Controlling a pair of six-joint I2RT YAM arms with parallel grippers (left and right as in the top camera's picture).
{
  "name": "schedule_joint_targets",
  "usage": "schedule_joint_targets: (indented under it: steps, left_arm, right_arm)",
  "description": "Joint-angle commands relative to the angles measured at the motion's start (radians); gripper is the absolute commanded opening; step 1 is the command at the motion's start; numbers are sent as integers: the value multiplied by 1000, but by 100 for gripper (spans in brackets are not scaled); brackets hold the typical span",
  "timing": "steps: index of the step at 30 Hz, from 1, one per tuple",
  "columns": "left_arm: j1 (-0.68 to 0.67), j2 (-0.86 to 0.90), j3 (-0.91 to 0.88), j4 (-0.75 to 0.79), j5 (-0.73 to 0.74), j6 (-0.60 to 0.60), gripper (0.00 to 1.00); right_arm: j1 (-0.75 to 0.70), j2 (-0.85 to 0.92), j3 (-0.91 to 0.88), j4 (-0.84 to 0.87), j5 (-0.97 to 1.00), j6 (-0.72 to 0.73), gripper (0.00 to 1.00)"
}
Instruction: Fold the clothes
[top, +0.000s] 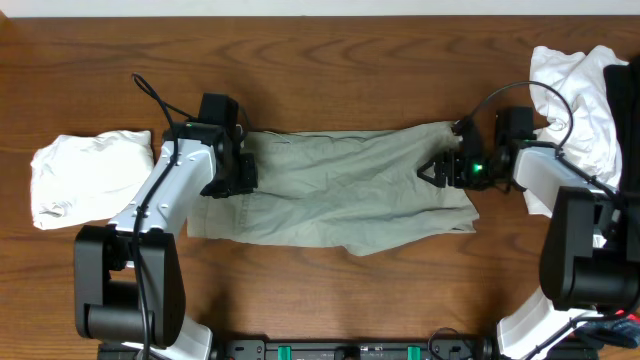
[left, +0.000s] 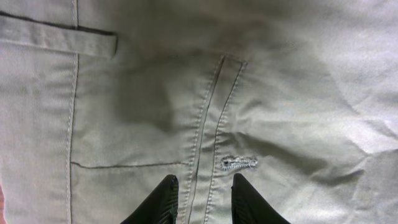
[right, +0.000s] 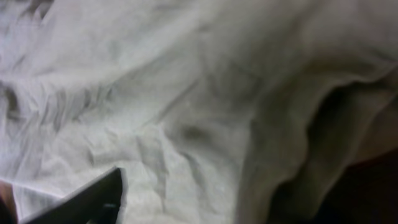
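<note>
The khaki-beige shorts (top: 340, 190) lie spread flat across the middle of the table. My left gripper (top: 232, 180) hovers above their left end. In the left wrist view its two black fingers (left: 163, 202) stand close together, and a stitched seam strip of the shorts (left: 205, 124) lies flat below them, next to a buttonhole (left: 239, 163). My right gripper (top: 437, 170) is at the right end of the shorts. In its wrist view only one black finger (right: 93, 199) shows, far to the left; rumpled cloth (right: 186, 124) covers where the other would be.
A folded white garment (top: 85, 175) lies on the brown wooden table (top: 330, 60) at the left. A pile of white and black clothes (top: 580, 90) sits at the back right, close behind the right arm.
</note>
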Motion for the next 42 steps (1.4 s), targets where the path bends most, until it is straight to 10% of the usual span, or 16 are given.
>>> schedule_joint_targets:
  steps: [1,5,24,32,42]
  left_arm:
    - [5,-19,-7,-14,3,-2,30]
    - [5,-20,-7,-18,3,-2,28]
    - [5,-372,-7,-40,21,-1,31]
    - [29,-371,-7,-41,-26,-2,30]
    - [168,-371,-7,-42,-47,-40,30]
  right_arm:
    - [8,59,-40,-12,69,51,42]
    - [-11,54,-39,-24,69,50,1]
    - [-246,-231,320,-505,231,-21,1]
    - [5,-320,401,-659,231,61,1]
    - [409,-316,401,-453,275,327,1]
